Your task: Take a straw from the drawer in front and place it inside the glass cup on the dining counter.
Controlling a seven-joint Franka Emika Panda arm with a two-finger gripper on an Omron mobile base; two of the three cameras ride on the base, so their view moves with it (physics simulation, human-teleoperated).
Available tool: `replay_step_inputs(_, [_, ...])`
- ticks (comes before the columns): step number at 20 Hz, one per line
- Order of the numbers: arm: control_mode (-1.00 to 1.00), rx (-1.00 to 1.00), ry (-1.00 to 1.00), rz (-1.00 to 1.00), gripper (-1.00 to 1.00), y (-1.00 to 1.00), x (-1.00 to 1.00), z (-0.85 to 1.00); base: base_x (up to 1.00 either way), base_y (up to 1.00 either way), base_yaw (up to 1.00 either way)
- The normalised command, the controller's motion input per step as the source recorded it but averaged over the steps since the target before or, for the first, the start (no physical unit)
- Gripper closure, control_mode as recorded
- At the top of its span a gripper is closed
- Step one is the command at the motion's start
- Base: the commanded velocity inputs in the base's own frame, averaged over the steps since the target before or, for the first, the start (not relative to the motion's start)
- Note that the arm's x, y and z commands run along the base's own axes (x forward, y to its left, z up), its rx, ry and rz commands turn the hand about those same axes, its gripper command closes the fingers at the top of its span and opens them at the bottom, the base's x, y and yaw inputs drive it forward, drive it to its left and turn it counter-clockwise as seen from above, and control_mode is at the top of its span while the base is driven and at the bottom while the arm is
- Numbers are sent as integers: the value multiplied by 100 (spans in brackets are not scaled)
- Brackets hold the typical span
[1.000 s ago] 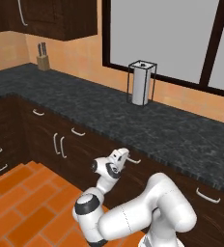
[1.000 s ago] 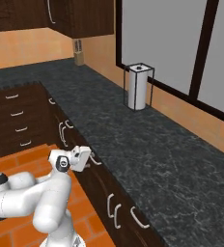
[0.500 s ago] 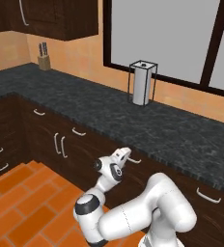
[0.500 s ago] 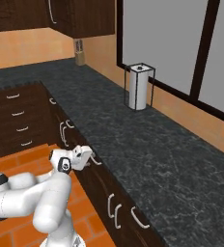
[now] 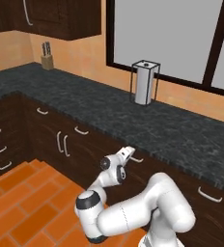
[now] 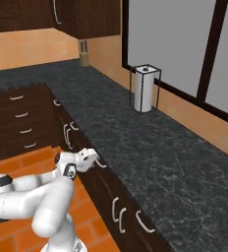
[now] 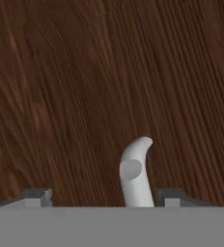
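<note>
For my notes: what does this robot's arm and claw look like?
The arm is glossy white with rounded, bulbous links and dark grey to black joint rings. No cables are visible. The claw is small, with two grey finger tips.

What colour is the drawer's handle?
Light grey: the curved bar handle on the dark brown wooden drawer shows best in the hand view.

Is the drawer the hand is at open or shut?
Shut. The drawer front sits flush under the counter; the hand straddles its handle.
</note>
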Motion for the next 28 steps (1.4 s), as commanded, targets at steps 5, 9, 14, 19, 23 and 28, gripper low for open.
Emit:
replay_step_inputs(5, [-100, 0, 8, 12, 100, -39, 96, -65, 0, 0, 0])
replay_step_inputs(9, [-100, 7, 38, 18, 100, -10, 61, -65, 0, 0, 0])
replay_step_inputs(14, [-100, 24, 51, 39, 100, 37, -45, -33, 0, 0, 0])
replay_step_inputs(19, [-100, 15, 66, 36, 100, 81, -72, 0, 0, 0, 0])
replay_step_inputs(23, [-100, 3, 68, 33, 100, 99, -82, -4, 0, 0, 0])
replay_step_inputs(28, [-100, -2, 63, 42, 100, 99, -73, -19, 0, 0, 0])
